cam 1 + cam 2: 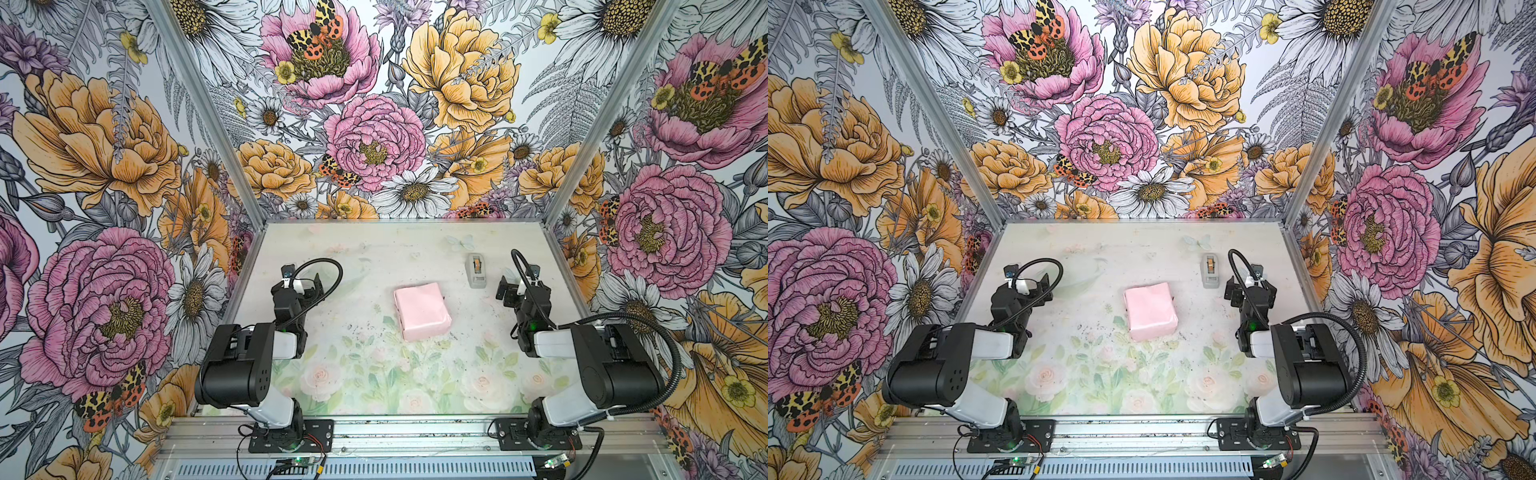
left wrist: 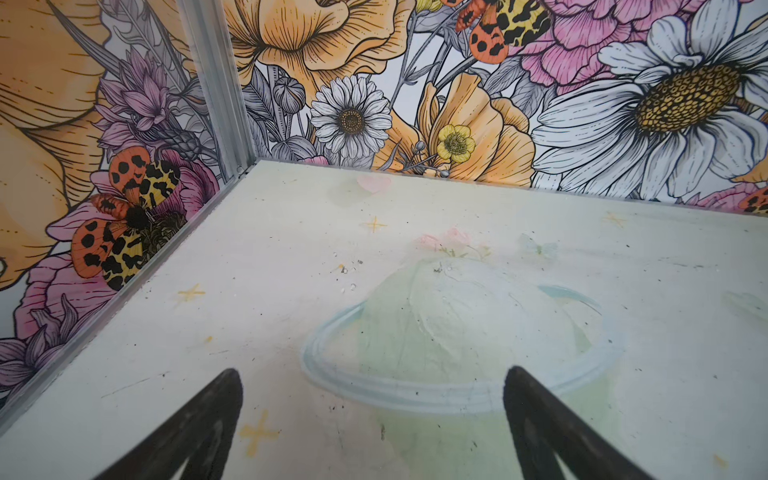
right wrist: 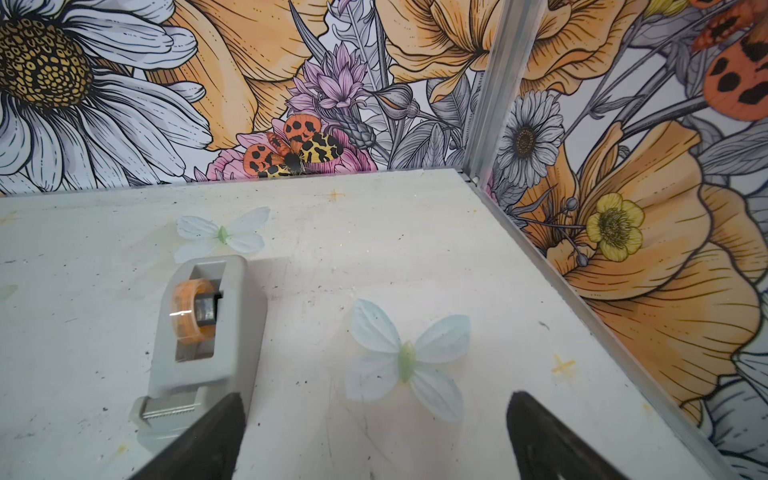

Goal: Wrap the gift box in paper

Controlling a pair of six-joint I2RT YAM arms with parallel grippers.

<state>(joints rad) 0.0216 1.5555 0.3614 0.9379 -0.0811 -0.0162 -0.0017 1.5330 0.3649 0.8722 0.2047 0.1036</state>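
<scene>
Left gripper (image 2: 374,374) spread wide, well apart from paper (image 1: 422,311).

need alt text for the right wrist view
A grey tape dispenser with an orange roll sits on the pale table, its cutter end close to the open right gripper. A pale butterfly print lies just ahead of the gripper; floral walls meet in a corner behind.

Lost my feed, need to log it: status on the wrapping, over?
Left gripper and right gripper: jaws open, empty, off to the sides. Paper hides the gift box, pink side out, between the arms. Tape dispenser beside right gripper, nothing blocking.
</scene>
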